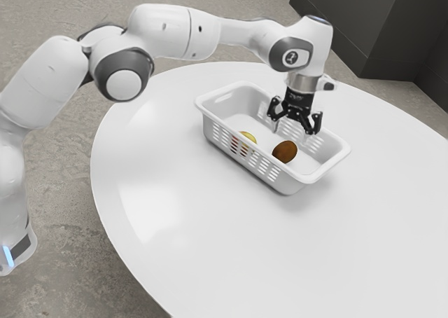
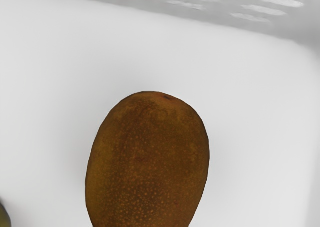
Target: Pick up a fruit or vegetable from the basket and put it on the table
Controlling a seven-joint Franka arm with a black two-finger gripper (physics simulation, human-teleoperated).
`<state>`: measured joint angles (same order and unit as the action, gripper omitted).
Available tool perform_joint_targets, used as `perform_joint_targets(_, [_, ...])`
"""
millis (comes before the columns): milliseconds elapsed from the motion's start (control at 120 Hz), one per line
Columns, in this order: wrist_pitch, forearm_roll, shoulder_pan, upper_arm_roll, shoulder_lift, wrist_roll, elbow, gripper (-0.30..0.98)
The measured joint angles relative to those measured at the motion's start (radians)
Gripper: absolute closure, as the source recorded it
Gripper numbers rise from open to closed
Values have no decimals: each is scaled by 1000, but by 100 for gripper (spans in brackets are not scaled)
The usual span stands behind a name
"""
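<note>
Grey mottled flooring [image 1: 63,192] surrounds a round, glossy white table [image 1: 210,255], which supports a rectangular white plastic basket [image 1: 287,183] with slotted sides. An oval brown fruit with pale speckles [image 2: 148,162] lies on the basket's floor, apart from the slotted wall in the wrist view; the raised walls presumably keep it from rolling away. Toward the exterior view's left sits a rounded yellow fruit [image 1: 248,137]. Above the basket, the black two-finger gripper [image 1: 295,129] points downward with its fingers apart and nothing between them, a posture suited to entering over the rim and straddling the brown fruit. Alignment and descent appear to be the step in hand; an off-centre closure could roll its curved body aside.
</note>
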<state>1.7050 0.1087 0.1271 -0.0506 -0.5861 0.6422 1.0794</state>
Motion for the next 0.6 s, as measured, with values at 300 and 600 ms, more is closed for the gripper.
perform_joint_targets(300, [100,-17,18,6,-8,-162,64,2])
perform_joint_targets(600, [171,-27,27,-14,-44,-273,64,3])
